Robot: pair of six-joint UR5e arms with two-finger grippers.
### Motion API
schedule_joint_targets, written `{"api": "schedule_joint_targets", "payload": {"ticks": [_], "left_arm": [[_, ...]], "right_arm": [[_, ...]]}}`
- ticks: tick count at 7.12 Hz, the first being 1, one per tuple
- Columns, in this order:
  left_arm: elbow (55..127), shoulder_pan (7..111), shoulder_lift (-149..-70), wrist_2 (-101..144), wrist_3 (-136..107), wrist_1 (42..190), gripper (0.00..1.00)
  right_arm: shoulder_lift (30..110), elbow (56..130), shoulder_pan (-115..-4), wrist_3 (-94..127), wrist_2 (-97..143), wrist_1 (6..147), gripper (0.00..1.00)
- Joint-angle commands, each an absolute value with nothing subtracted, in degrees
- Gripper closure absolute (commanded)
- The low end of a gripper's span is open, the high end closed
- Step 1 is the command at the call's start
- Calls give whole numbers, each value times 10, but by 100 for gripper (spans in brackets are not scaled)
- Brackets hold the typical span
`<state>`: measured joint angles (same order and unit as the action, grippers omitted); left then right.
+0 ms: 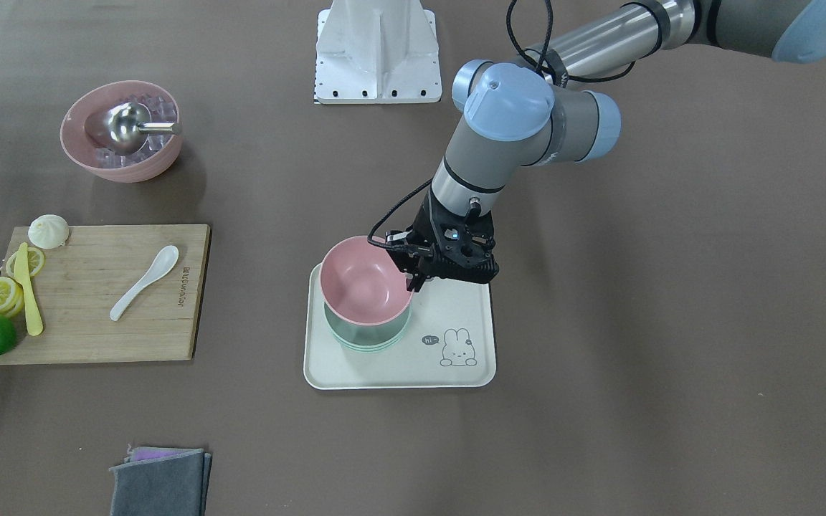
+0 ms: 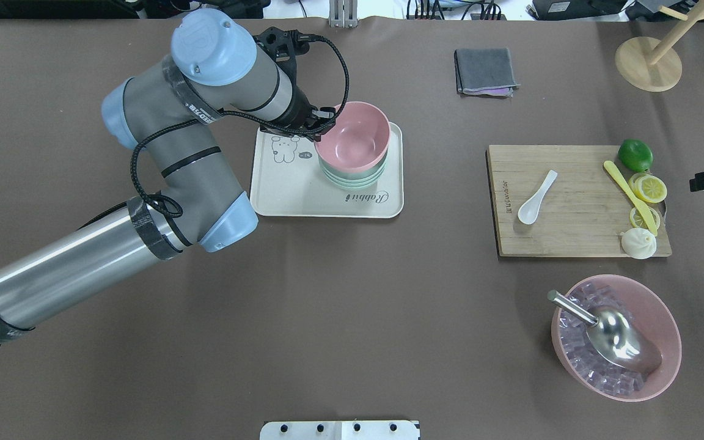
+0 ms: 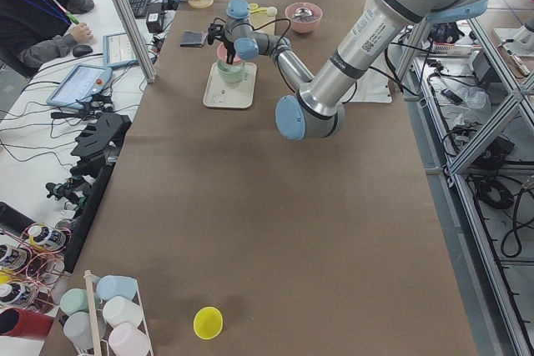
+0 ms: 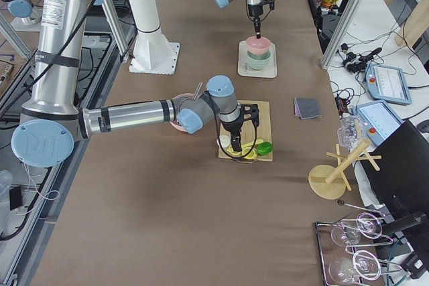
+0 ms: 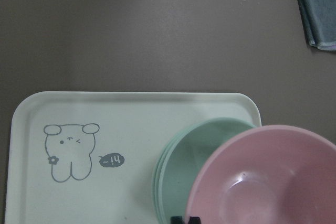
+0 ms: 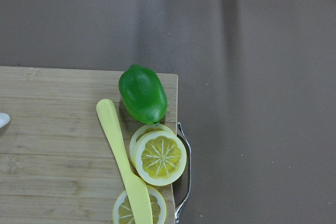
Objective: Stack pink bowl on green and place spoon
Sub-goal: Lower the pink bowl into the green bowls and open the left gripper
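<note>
A pink bowl [image 1: 364, 283] is held tilted above a stack of green bowls [image 1: 366, 338] on a cream tray [image 1: 420, 358]. My left gripper [image 1: 414, 279] is shut on the pink bowl's rim on the side away from the cutting board; it also shows in the overhead view [image 2: 326, 124]. In the left wrist view the pink bowl [image 5: 262, 182] overlaps the green bowls [image 5: 194, 150]. A white spoon [image 2: 536, 197] lies on the wooden cutting board [image 2: 572, 244]. My right gripper [image 2: 697, 181] hovers beyond the board's lime end, far from the spoon; I cannot tell whether it is open or shut.
On the board lie a lime [image 2: 635, 154], lemon slices [image 2: 648, 187], a yellow knife [image 2: 627, 192] and a bun [image 2: 638, 242]. A pink bowl of ice [image 2: 663, 318] holds a metal scoop. A grey cloth [image 2: 485, 71] and a wooden stand [image 2: 648, 64] are at the far side.
</note>
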<state>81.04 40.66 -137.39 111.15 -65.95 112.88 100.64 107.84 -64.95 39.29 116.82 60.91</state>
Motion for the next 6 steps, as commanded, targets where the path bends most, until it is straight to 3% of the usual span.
{"api": "schedule_joint_targets", "payload": {"ticks": [1,6], "left_arm": [[781,401,-1380,1100,-659,1146,100],[763,387,-1390,1077,-660,1146,100]], "right_arm": [[1006,1078,-650,393,1169,609,0],[1006,1078,-650,393,1169,609,0]]}}
